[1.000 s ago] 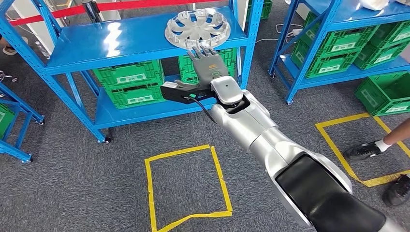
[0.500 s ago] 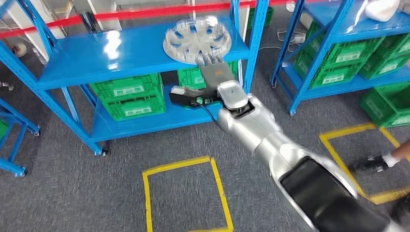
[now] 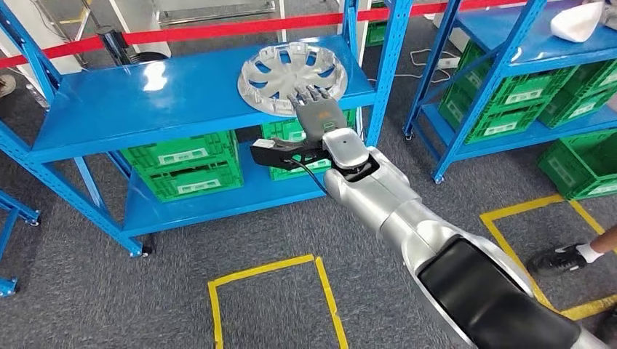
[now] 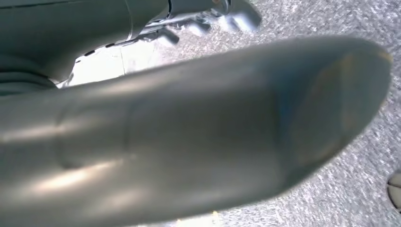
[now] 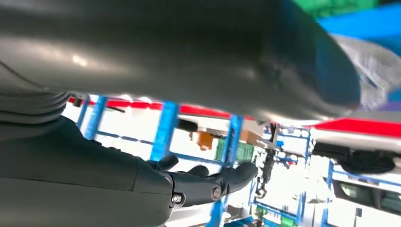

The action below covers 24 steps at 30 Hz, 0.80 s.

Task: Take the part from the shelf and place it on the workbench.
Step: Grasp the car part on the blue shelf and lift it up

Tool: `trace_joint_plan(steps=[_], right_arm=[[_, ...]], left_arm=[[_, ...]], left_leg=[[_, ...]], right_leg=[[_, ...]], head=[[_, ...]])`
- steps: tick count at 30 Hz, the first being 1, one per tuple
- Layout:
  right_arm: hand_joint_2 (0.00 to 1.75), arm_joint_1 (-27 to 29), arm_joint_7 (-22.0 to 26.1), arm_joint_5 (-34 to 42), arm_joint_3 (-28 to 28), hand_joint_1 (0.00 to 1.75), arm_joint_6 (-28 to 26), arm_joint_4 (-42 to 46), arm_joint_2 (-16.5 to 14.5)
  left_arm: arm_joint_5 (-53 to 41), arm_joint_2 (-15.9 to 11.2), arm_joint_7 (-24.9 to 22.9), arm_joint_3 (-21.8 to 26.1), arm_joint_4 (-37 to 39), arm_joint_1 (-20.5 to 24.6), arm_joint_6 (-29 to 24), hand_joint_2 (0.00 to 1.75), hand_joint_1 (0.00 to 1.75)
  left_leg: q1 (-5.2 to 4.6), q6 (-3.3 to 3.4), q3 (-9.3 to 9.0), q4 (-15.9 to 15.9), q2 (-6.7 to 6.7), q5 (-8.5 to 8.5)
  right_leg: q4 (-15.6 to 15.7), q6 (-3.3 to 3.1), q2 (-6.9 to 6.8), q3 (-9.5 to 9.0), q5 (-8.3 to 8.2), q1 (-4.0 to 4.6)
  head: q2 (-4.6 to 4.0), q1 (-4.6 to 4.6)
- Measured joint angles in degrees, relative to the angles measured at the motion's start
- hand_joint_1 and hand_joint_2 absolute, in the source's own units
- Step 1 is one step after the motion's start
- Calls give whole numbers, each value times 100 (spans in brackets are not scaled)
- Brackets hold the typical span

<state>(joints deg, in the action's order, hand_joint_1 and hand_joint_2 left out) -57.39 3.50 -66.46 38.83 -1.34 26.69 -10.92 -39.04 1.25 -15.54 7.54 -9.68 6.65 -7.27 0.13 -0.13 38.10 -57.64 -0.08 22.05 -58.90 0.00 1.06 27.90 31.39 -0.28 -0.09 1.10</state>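
A: Head view: the right hand (image 3: 317,113) is stretched flat toward the part (image 3: 292,67), a silver wheel cover lying on the upper blue shelf (image 3: 109,102). The fingers (image 3: 308,94) are apart, laid over the cover's near rim, and nothing is clasped yet. Of the left hand (image 4: 189,137), a blurred grey thumb is seen close up in its own wrist view; the hand is open.

B: What could go wrong?

A: The cover lies close to the shelf's front edge, beneath the fingertips. If it is pushed rather than gripped, it could be slid backward out of reach; if only the thin rim is caught, it could be tipped and dropped to the carpet.

B: And round about?

A: A blue upright post (image 3: 383,65) stands just to the hand's right and could be struck by the cover when lifted away. Green crates (image 3: 182,166) sit below the hand. A person's shoe (image 3: 556,258) is seen well to the right, near a yellow floor square (image 3: 538,218).
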Motion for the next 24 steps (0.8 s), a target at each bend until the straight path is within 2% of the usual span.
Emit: trace_joint_plan(steps=[1,3,5,6,7,8,9,11,12,13,15,16,17,19,21,22,23,24], right_arm=[[0,-27,-13,4,8,0,7,6,-2],[0,-51,-38,14,28,0,20,6,-3],[0,-27,-51,22,54,0,24,-5,1],[0,-7,-54,26,66,0,22,-14,6],[0,10,-56,29,75,0,20,-21,11],[0,20,-56,31,83,0,17,-27,18],[0,27,-56,32,89,0,17,-31,26],[0,35,-56,32,103,0,26,-52,47],[0,43,-57,32,112,0,35,-62,55],[0,43,-63,34,121,0,42,-70,60],[0,24,-80,54,131,0,49,-66,56],[0,5,-90,71,133,0,49,-62,51],[0,-12,-93,85,137,0,49,-58,45],[0,-21,-97,100,152,0,54,-56,41],[0,-10,-103,100,167,0,62,-57,40],[0,-4,-107,100,174,0,66,-57,40],[0,0,-108,100,183,0,71,-57,40],[0,1,-109,100,192,0,75,-57,39]], left_arm=[[0,2,-2,1,-6,5,-1,0,0],[-1,0,-2,3,-14,24,-1,0,0],[-2,-4,-1,4,-14,36,-1,0,0],[-2,-2,-1,5,-14,31,-1,0,0],[-2,1,-1,5,-14,20,-1,0,0],[-2,3,1,6,-14,10,-1,0,0],[-3,8,4,7,-14,0,-1,0,0],[-5,24,13,7,-5,2,1,0,0],[-8,32,15,7,-4,12,3,0,0],[-13,37,15,7,-5,23,6,0,0],[-32,32,14,8,-18,32,10,0,0],[-44,32,14,8,-21,34,9,0,0],[-55,33,13,9,-22,44,9,0,0],[-71,40,13,9,-23,68,8,0,0],[-80,38,12,9,-23,70,8,0,0],[-84,37,11,9,-23,59,8,0,0],[-87,36,10,9,-22,48,8,0,0],[-90,34,9,9,-22,38,8,0,0]], left_leg=[[10,40,-73,21,-2,44],[19,98,-222,45,-15,151],[17,123,-369,47,-34,286],[14,126,-458,46,-49,364],[9,122,-560,45,-62,447],[1,114,-670,45,-72,534],[-5,106,-760,47,-77,621],[-27,74,-916,28,-88,792],[-34,51,-958,35,-96,873],[-42,20,-1013,10,-106,912],[-45,-42,-1056,-90,-109,912],[-46,-74,-1026,-258,-97,875],[-42,-104,-913,-494,-83,882],[-17,-165,-488,-1139,-54,1073],[13,-208,-43,-1558,-38,1420],[24,-225,86,-1544,-31,1504],[31,-240,139,-1372,-25,1454],[36,-250,134,-1056,-18,1215]], right_leg=[[-222,23,-16,105,-54,1],[-900,62,-51,548,-32,-7],[-1468,86,-62,1069,284,-4],[-1555,88,-63,1254,455,-1],[-1481,79,-63,1366,532,3],[-1256,57,-64,1404,459,11],[-913,21,-66,1387,179,26],[-206,-62,-69,1335,-629,73],[0,-96,-66,1305,-925,98],[100,-127,-57,1279,-1052,107],[124,-196,-38,1135,-986,91],[142,-238,-33,1045,-935,69],[149,-269,-34,948,-877,53],[155,-298,-34,774,-736,35],[153,-291,-25,604,-581,25],[152,-282,-17,507,-499,16],[151,-269,-10,401,-413,5],[150,-252,-7,287,-322,-6]], head=[[0,-9],[0,-17],[0,-17],[0,-17],[0,-19],[0,-21],[0,-21],[0,-13],[0,-4],[0,3],[0,6],[0,15],[0,25],[0,50],[0,51],[0,49],[0,51],[0,51]])
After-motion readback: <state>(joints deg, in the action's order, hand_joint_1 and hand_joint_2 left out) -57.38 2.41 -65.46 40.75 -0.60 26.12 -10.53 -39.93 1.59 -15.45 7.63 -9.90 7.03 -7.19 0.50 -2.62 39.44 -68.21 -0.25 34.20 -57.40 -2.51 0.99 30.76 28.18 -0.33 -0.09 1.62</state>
